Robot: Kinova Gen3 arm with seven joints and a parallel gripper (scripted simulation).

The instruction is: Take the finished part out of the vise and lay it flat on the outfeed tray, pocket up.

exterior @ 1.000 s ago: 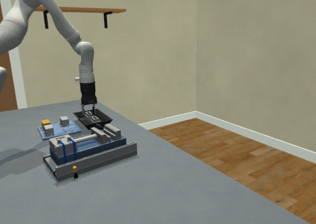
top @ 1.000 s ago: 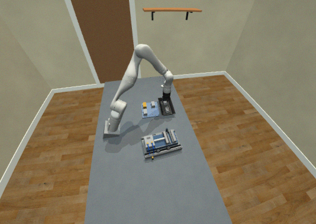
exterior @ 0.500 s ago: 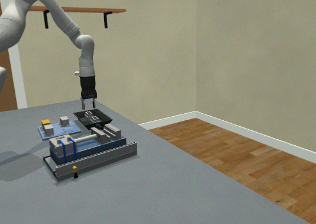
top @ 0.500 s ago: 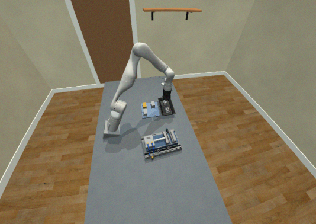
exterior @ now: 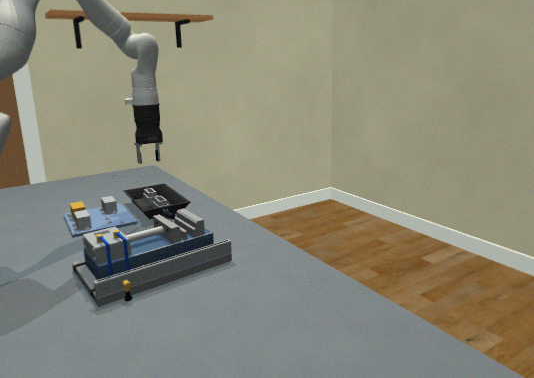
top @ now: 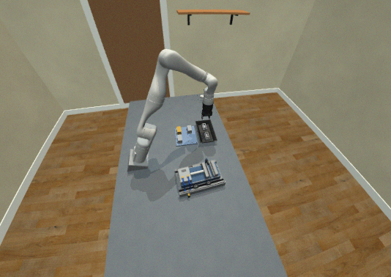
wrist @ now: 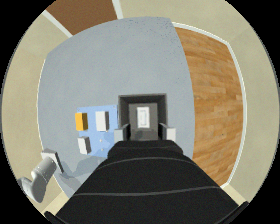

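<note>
The black outfeed tray (top: 206, 131) stands at the table's right side, behind the vise (top: 199, 176). A light grey part (top: 204, 126) lies on the tray floor at its far end, and a second similar part (top: 207, 135) lies nearer. The wrist view shows a light part (wrist: 143, 117) flat on the tray floor (wrist: 144, 118) straight below. My gripper (top: 206, 113) hangs well above the tray's far end, open and empty; it also shows in the side view (exterior: 148, 152) clear above the tray. The vise jaws (exterior: 179, 224) stand apart with nothing between them.
A blue fixture plate (top: 185, 135) with a yellow-topped block and grey blocks lies left of the tray. The vise sits on a grey base with a rail (exterior: 160, 267) nearer the front. The table's right edge runs close to the tray.
</note>
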